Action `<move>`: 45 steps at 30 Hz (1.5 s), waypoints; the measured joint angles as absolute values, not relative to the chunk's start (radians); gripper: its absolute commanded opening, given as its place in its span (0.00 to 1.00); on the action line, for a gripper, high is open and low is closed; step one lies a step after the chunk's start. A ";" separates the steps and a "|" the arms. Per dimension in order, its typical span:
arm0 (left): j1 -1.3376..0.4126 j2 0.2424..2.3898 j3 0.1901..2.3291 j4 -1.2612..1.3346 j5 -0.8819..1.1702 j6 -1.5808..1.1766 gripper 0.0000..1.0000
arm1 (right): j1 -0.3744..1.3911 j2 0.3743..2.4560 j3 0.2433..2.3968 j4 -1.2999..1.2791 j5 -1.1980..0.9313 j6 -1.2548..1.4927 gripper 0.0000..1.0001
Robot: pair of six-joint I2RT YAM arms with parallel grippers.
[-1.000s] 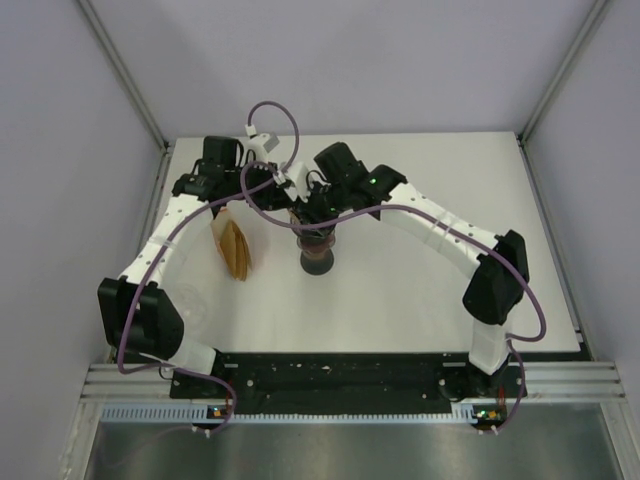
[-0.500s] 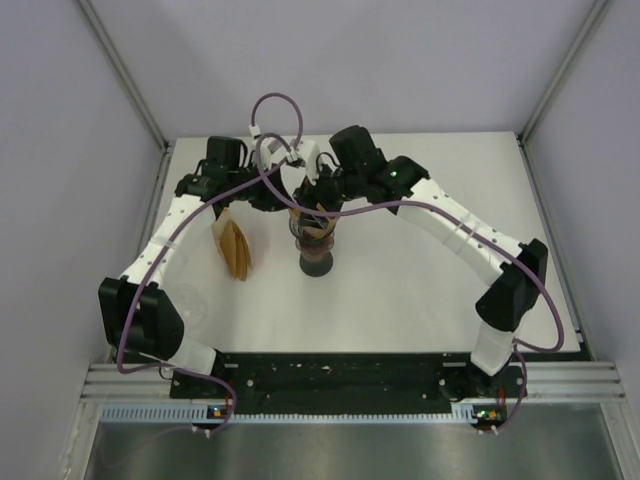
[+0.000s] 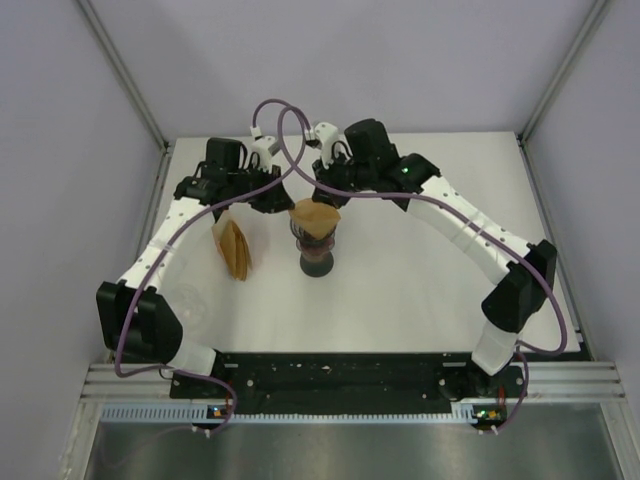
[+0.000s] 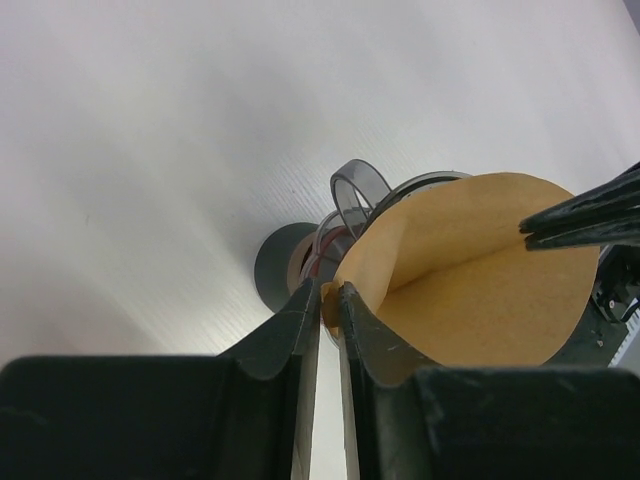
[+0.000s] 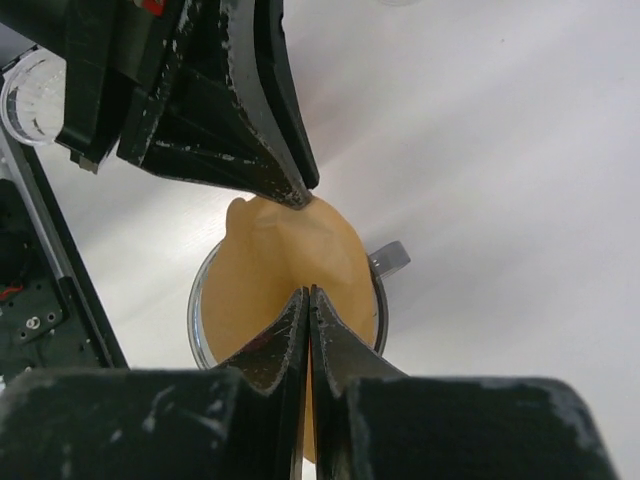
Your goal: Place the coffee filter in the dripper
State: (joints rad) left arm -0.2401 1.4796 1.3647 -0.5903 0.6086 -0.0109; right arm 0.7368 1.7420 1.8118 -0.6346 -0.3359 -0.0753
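The brown paper coffee filter (image 3: 314, 217) is spread open like a cone over the glass dripper (image 3: 317, 256) at the table's middle. My left gripper (image 3: 284, 205) is shut on the filter's left edge; the pinch shows in the left wrist view (image 4: 328, 296), with the filter (image 4: 470, 285) and the dripper's handle (image 4: 355, 189) behind. My right gripper (image 3: 331, 199) is shut, empty, above the filter. In the right wrist view, my right gripper (image 5: 308, 293) hovers shut over the filter (image 5: 275, 260), and the left fingers (image 5: 262, 150) hold its edge.
A stack of spare brown filters (image 3: 236, 250) stands on the table left of the dripper, under the left arm. Purple cables (image 3: 285, 125) loop above both wrists. Grey walls close in the table on the left, back and right.
My right gripper has drawn back away from the left one, uncovering the filter. The filter has opened out wider over the dripper. The left gripper has barely moved.
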 measured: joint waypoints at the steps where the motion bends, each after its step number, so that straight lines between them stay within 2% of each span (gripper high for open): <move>1: -0.241 1.479 1.365 -0.590 0.609 -0.010 0.20 | 0.737 1.742 1.804 -0.635 -0.339 -0.070 0.00; 6: -0.241 1.475 1.363 -0.589 0.609 -0.020 0.23 | 0.744 1.744 1.753 -0.636 -0.363 -0.047 0.00; 9: -0.240 1.475 1.363 -0.590 0.610 -0.036 0.31 | 0.755 1.748 1.734 -0.642 -0.357 -0.043 0.00; 12: -0.239 1.475 1.363 -0.590 0.616 -0.060 0.45 | 0.767 1.762 1.734 -0.655 -0.328 -0.044 0.00; 22: -0.208 1.475 1.373 -0.579 0.668 -0.226 0.59 | 0.815 1.827 1.734 -0.714 -0.242 -0.079 0.00; 36: -0.129 1.474 1.363 -0.579 0.725 -0.368 0.60 | 0.861 1.937 1.837 -0.798 -0.155 -0.101 0.00; 45: -0.135 1.444 1.288 -0.591 0.718 -0.371 0.47 | 0.868 2.008 1.916 -0.830 -0.126 -0.073 0.00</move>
State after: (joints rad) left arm -0.1352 1.4437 1.2884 -0.5907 0.7177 -0.3714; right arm 0.8677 2.0075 1.9160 -0.8295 -0.1265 -0.0727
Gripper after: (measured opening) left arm 0.523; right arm 0.003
